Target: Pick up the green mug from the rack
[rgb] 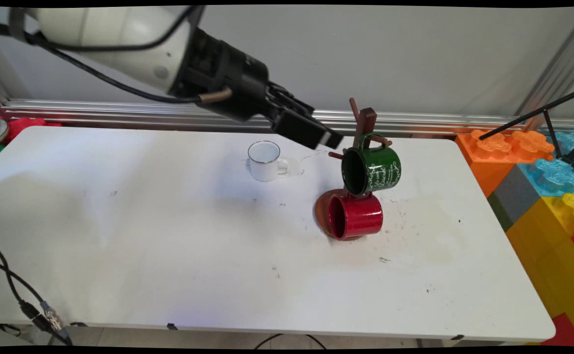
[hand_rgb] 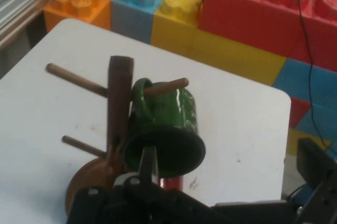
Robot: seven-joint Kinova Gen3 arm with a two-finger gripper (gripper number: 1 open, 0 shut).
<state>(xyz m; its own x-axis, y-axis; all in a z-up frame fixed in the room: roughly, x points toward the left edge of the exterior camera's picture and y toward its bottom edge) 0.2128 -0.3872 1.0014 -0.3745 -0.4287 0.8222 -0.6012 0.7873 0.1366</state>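
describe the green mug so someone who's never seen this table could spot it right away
On the white table, look right of centre for the brown wooden mug tree near the far edge. The green mug hangs by its handle from an upper peg, tipped sideways. Unlike the red mug below it and the white mug standing to the left, it is dark green with white lettering.

White table (rgb: 168,236) — white mug (rgb: 264,161) upright, wooden mug tree (rgb: 360,147) base resting directly on it.

Claw (rgb: 327,139) beside green mug (rgb: 371,170)
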